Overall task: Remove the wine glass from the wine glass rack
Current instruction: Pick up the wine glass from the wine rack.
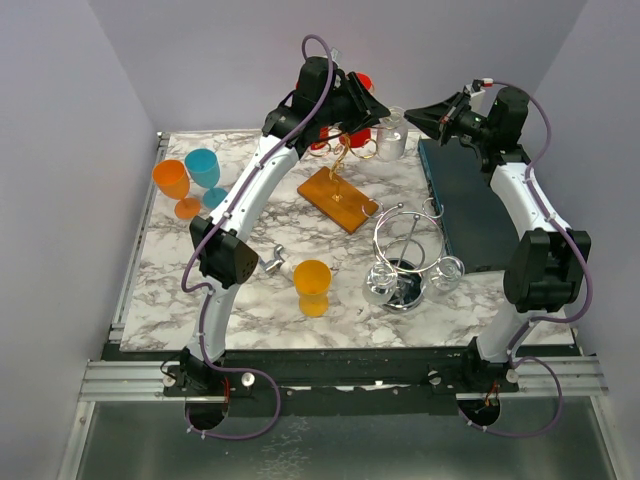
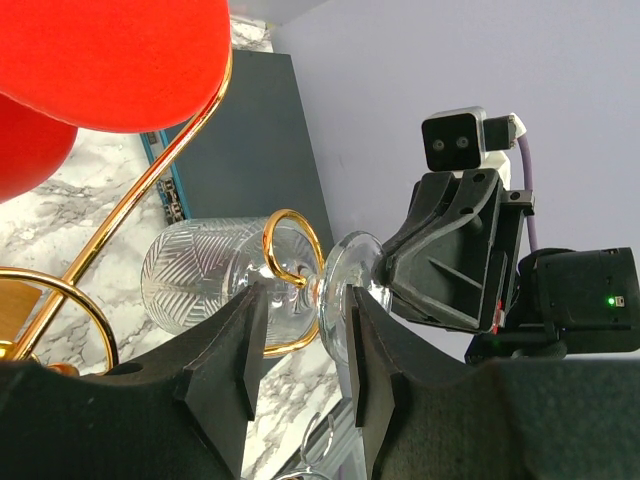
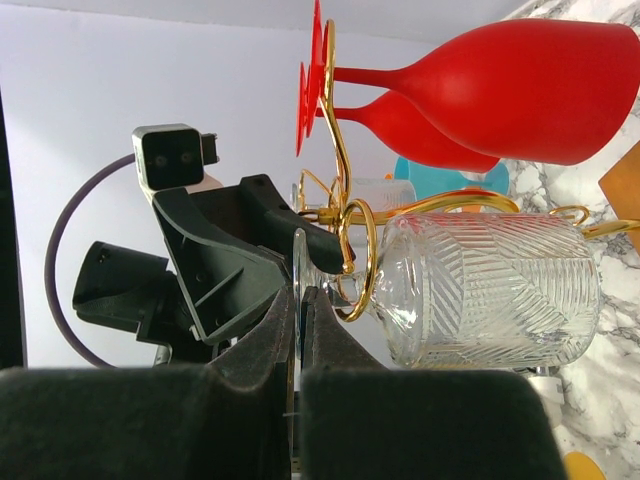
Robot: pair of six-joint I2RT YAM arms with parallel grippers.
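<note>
Hanging on the wine glass rack [image 1: 337,198], the wine glass [image 2: 200,275] is sitting stem-between the left gripper's [image 2: 305,305] parted fingers [image 2: 235,370]; the right gripper [image 3: 298,315] is clamping its foot

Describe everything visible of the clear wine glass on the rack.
The clear wine glass has a line-cut bowl, short stem and round foot. It hangs by the stem in a ring of the gold rack, beside two red glasses. The right gripper is shut on the foot's rim; the left gripper straddles the stem, jaws apart.
</note>
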